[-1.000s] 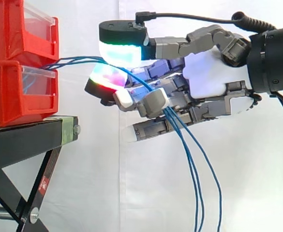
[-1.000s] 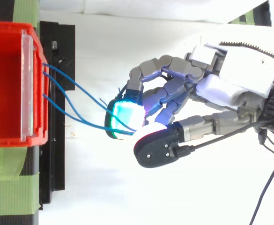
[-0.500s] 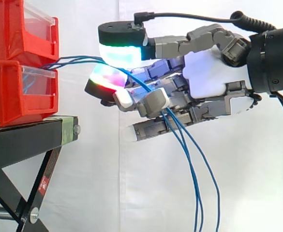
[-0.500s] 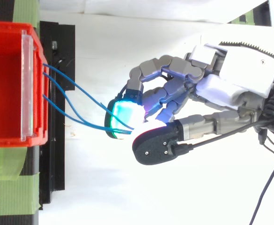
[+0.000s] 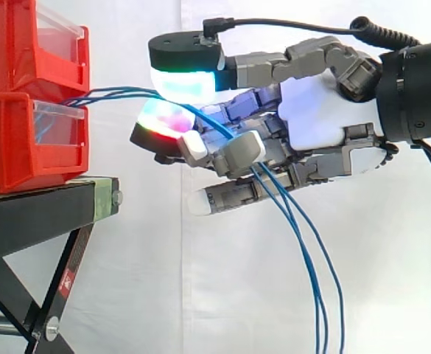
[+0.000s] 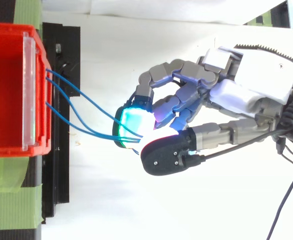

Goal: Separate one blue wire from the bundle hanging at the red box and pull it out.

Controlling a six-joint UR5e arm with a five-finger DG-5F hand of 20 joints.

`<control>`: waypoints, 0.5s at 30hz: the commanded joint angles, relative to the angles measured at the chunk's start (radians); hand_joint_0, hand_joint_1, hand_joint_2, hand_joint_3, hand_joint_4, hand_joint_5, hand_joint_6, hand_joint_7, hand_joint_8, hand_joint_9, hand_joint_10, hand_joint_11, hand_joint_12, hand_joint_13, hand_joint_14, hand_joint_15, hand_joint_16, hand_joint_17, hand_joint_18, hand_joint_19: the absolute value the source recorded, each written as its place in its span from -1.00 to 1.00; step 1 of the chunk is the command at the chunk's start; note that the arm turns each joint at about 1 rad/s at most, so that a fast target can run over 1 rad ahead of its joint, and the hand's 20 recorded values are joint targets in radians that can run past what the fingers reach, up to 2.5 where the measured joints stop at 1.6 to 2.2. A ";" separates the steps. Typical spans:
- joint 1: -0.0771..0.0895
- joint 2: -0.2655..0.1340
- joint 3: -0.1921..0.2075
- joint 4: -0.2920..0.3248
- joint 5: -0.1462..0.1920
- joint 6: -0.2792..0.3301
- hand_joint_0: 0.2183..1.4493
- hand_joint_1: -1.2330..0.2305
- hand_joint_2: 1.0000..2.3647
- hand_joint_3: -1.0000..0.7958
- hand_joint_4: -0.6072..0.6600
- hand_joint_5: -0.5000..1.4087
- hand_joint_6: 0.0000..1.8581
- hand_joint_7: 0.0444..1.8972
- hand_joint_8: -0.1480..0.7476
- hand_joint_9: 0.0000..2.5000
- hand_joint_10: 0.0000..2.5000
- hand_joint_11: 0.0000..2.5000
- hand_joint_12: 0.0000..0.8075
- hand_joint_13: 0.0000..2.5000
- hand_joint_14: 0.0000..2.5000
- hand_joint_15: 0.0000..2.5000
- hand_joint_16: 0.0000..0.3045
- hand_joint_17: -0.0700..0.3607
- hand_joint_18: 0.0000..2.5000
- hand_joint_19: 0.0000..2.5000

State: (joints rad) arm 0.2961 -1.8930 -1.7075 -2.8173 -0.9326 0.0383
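Blue wires pinched in curled hand, between glowing pads.
Stretched out from red bins on black stand, partly hidden behind fingers, then hanging down, cut off at bottom edge. Hard to tell how many gripped. Green tape on stand.

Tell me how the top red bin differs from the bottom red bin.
The top bin rests on the bottom bin, while the bottom bin stands on the black stand. Blue wires lead out at the top of the bottom bin's front toward the hand, which is curled round them; none lead out of the top bin. Both bins are red with a clear front panel.
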 commanded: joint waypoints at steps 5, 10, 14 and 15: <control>0.001 0.000 0.000 0.001 0.000 0.000 -0.42 -0.39 -0.98 -0.22 0.33 -0.72 -0.07 0.11 0.08 -0.28 -0.98 -0.14 -0.16 0.07 -0.99 0.16 -0.63 -0.09 -0.55 -0.68; 0.000 0.000 0.000 0.001 0.000 0.000 -0.46 -0.34 -0.98 -0.25 0.34 -0.72 -0.07 0.12 0.09 -0.27 -0.98 -0.15 -0.14 0.07 -0.99 0.17 -0.62 -0.08 -0.55 -0.67; 0.000 0.000 0.000 0.001 0.000 0.000 -0.46 -0.31 -0.98 -0.26 0.35 -0.72 -0.07 0.11 0.09 -0.27 -0.98 -0.15 -0.15 0.08 -0.99 0.15 -0.62 -0.07 -0.54 -0.67; 0.000 0.000 -0.001 0.001 0.000 0.000 -0.46 -0.28 -0.98 -0.26 0.35 -0.72 -0.07 0.11 0.10 -0.26 -0.98 -0.15 -0.15 0.08 -0.99 0.16 -0.62 -0.07 -0.54 -0.66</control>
State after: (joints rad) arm 0.2964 -1.8929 -1.7074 -2.8161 -0.9327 0.0384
